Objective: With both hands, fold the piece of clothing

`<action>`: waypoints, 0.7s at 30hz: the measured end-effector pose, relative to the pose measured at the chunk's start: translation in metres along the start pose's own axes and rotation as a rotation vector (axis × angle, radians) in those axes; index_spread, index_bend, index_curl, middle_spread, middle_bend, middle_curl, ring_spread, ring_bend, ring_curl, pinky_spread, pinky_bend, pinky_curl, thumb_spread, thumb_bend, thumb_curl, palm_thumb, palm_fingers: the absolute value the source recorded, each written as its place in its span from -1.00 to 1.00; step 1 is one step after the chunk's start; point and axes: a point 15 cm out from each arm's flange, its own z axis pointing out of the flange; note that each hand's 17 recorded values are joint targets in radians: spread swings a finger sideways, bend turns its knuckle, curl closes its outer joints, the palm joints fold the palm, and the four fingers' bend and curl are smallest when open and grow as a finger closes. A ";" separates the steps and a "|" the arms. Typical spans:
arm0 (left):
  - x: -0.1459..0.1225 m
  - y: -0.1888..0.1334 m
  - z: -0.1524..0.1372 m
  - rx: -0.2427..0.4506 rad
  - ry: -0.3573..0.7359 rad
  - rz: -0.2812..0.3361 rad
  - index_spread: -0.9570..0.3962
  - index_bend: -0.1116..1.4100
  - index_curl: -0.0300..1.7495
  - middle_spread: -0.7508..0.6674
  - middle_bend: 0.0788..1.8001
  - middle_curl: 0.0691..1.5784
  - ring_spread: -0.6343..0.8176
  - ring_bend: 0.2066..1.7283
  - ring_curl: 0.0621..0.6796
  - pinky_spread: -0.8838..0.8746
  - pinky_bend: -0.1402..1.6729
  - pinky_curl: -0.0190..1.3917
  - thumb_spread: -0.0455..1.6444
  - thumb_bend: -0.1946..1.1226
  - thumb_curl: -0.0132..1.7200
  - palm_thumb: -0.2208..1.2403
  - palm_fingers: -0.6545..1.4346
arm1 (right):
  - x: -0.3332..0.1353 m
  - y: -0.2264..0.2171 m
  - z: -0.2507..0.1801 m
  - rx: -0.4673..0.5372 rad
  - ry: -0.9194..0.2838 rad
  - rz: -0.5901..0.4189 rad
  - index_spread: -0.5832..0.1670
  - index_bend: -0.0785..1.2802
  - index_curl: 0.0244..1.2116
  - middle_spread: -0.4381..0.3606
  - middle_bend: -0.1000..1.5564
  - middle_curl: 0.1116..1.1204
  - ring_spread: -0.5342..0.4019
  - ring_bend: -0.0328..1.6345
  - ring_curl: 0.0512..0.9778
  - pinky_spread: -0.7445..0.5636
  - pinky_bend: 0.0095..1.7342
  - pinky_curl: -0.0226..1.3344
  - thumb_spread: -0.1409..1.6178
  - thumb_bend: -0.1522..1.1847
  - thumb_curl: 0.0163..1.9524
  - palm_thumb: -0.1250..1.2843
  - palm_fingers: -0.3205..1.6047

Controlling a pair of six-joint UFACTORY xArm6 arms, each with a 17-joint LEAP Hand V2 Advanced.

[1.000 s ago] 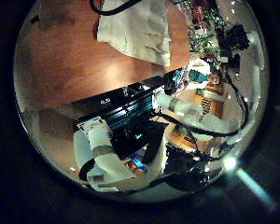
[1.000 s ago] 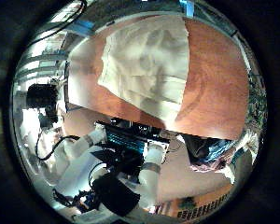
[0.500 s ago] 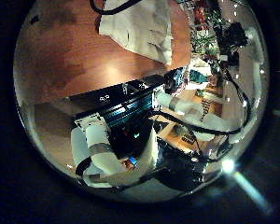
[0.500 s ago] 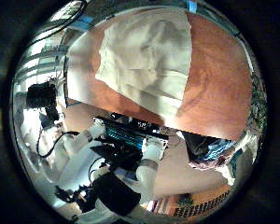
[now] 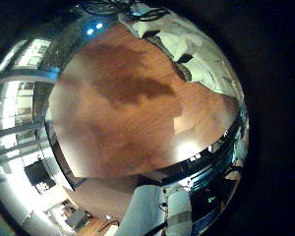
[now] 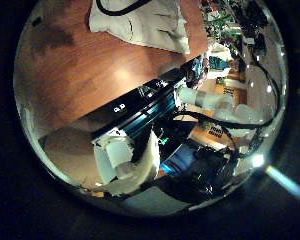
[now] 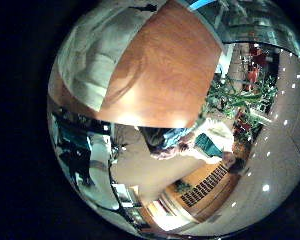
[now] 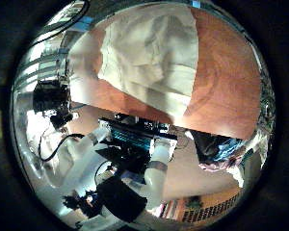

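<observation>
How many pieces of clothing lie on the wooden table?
1: a pale garment spread flat on the wooden table, near its edge. Nothing else lies on the table's visible part; its far parts are out of view.

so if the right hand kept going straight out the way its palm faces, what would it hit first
Probably the pale cream cloth garment lying on the reddish-brown wooden table. It fills the middle of the right thumb side palm view, ahead of the right hand. Nothing shows in between, though depth is hard to judge.
</observation>
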 end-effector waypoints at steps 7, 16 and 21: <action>0.000 -0.030 0.038 0.039 -0.081 0.090 0.29 -0.64 -0.61 0.36 -0.88 -0.69 0.42 -0.36 -0.50 0.54 -0.36 -0.51 0.30 -0.74 -0.64 -0.34 -0.36 | -0.001 0.000 0.001 -0.003 0.000 0.033 -0.29 -0.67 -0.61 0.18 -0.62 -0.52 0.52 -0.42 -0.58 0.65 -0.43 -0.55 0.57 -0.79 -0.80 -0.65 -0.60; -0.010 -0.058 0.073 0.021 -0.105 0.117 0.23 -0.63 -0.61 0.26 -0.87 -0.68 0.33 -0.37 -0.51 0.51 -0.36 -0.52 0.29 -0.72 -0.62 -0.19 -0.33 | -0.004 0.002 0.009 -0.023 -0.012 0.037 -0.27 -0.66 -0.61 0.18 -0.63 -0.52 0.52 -0.41 -0.57 0.66 -0.45 -0.55 0.57 -0.79 -0.81 -0.65 -0.58; -0.010 -0.073 0.088 0.006 -0.103 0.099 0.22 -0.62 -0.60 0.17 -0.82 -0.65 0.24 -0.39 -0.54 0.46 -0.41 -0.54 0.30 -0.71 -0.60 -0.06 -0.24 | -0.007 0.004 0.015 -0.035 -0.018 0.038 -0.27 -0.66 -0.61 0.18 -0.63 -0.52 0.52 -0.42 -0.57 0.66 -0.45 -0.55 0.58 -0.79 -0.81 -0.65 -0.58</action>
